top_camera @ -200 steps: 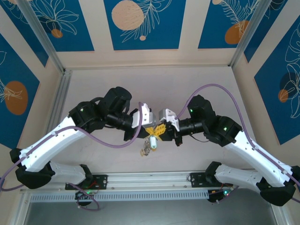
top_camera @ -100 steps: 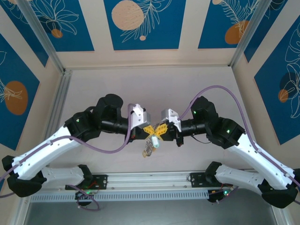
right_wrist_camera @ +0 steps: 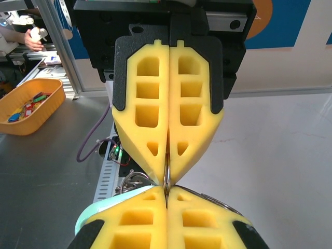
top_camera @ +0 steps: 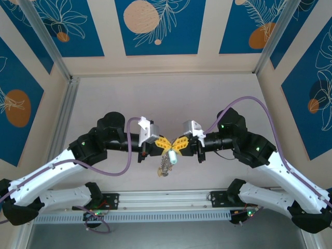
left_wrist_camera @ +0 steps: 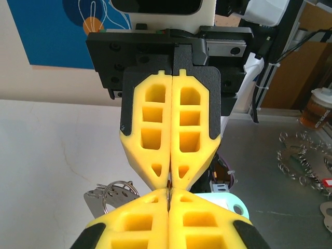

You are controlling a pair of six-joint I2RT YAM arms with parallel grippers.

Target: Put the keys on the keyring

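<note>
My left gripper [top_camera: 165, 143] and right gripper [top_camera: 177, 144] meet tip to tip above the middle of the table, both shut. A thin metal edge of the keyring [right_wrist_camera: 167, 175] is pinched between both pairs of yellow pads, and its grey rim [right_wrist_camera: 220, 202] curves out to one side. The pale teal key [top_camera: 173, 158] hangs just under the tips, with its head [left_wrist_camera: 229, 203] beside my right pads. A silvery chain-like fringe [top_camera: 164, 168] dangles below, and a small split ring [left_wrist_camera: 115, 191] hangs with it. The red and yellow keys are hidden.
An aluminium rail [top_camera: 166, 199] runs along the table's near edge between the arm bases. Purple cables [top_camera: 244, 99] loop over both arms. Off the table stand an orange basket [right_wrist_camera: 31, 104], a metal bench with loose rings [left_wrist_camera: 301, 158] and a cup [left_wrist_camera: 320, 106].
The left wrist has swung from angled to level, so the grippers now face each other in a straight line. The left arm drew back to the left. The hanging bundle stayed between the tips.
</note>
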